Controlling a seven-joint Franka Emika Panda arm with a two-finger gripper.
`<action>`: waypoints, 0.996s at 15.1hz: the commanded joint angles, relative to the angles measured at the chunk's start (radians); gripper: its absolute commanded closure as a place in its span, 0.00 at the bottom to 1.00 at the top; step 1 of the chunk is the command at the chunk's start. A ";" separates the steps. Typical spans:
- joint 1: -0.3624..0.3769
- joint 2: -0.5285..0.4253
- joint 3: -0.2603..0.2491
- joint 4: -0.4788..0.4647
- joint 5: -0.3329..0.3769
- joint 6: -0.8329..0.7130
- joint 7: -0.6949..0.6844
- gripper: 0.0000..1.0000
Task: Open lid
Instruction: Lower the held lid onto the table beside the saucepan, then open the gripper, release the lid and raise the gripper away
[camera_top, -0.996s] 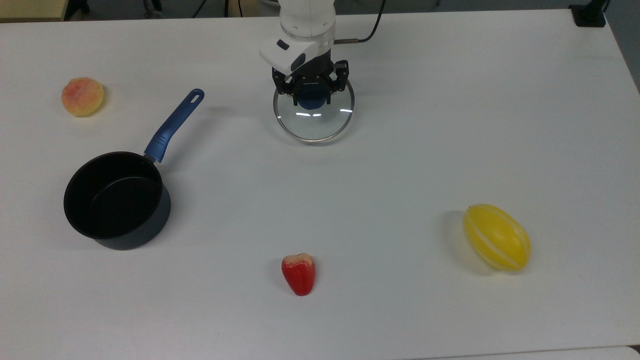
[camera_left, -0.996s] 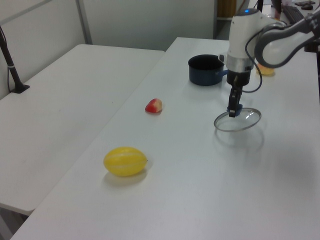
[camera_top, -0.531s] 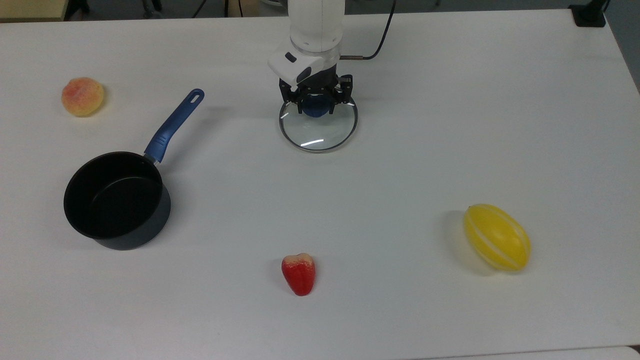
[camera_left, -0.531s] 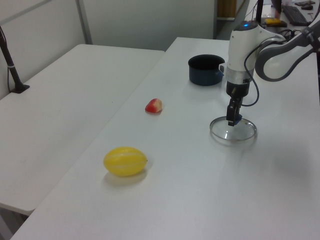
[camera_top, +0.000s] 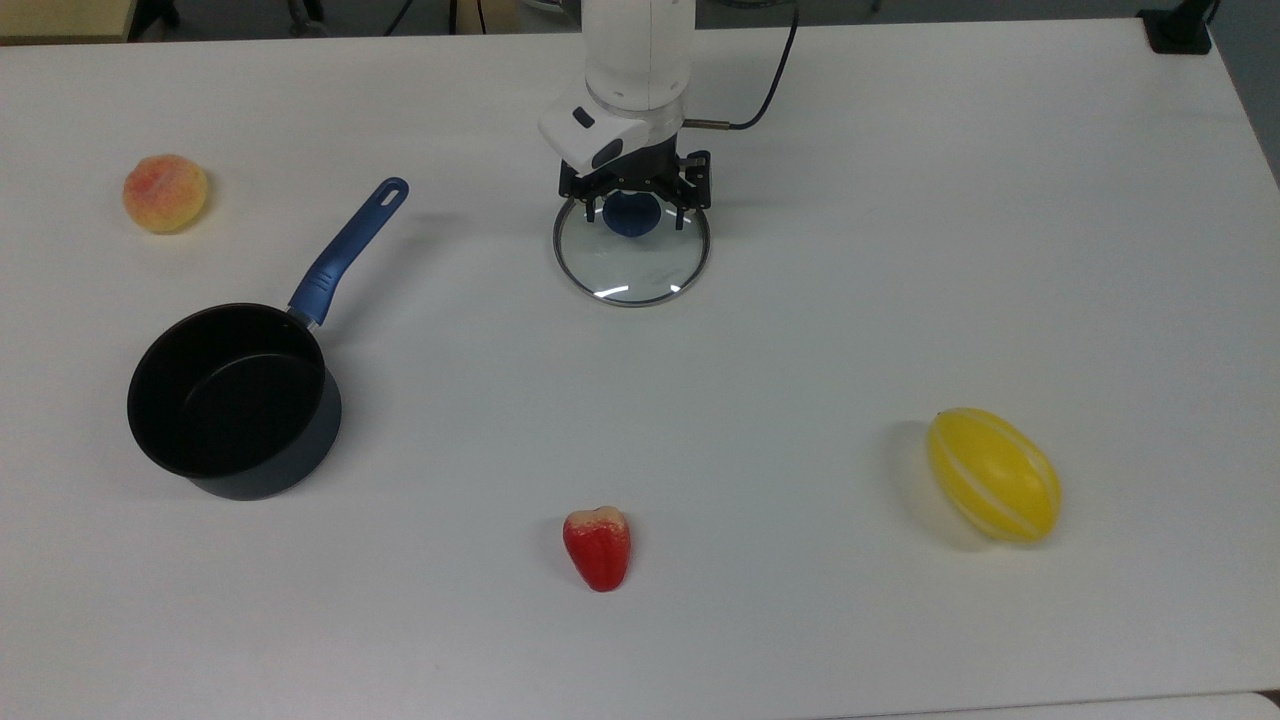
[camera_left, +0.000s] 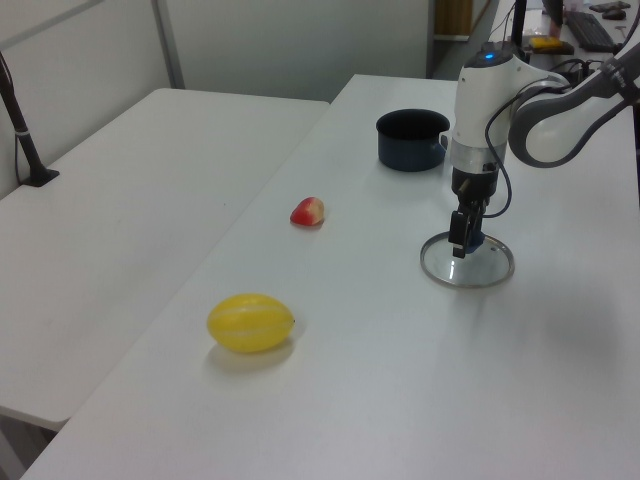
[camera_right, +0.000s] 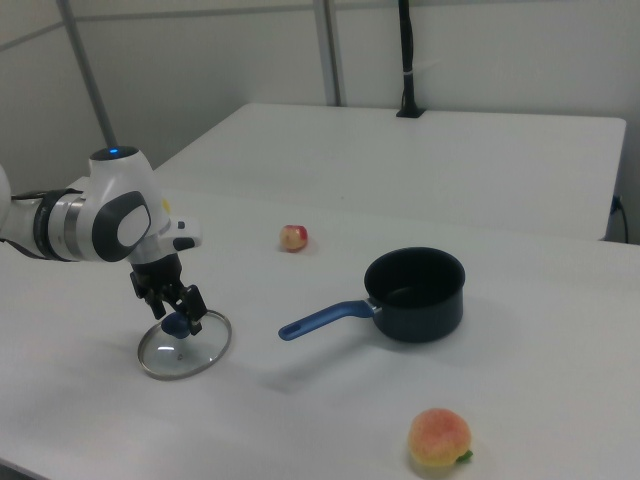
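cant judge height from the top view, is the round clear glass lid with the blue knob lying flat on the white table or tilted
Observer: Flat. In the left view the lid has its thin metal rim on the white table all the way round, with no gap under it.
Operator: ok and how low is the gripper
Observer: In the right view the black two-finger gripper is down at the blue knob, and its tips look clear of the glass.

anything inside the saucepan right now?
Nothing visible: the saucepan shows a bare black interior in the top view. The lid lies flat on the table, apart from it, with the gripper at its blue knob. The right view hides part of the pan's floor behind its near wall.
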 joint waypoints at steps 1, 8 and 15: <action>-0.004 -0.037 0.005 0.123 0.010 -0.218 0.020 0.00; -0.008 -0.167 -0.050 0.316 0.039 -0.547 0.015 0.00; 0.075 -0.256 -0.251 0.441 0.125 -0.729 -0.060 0.00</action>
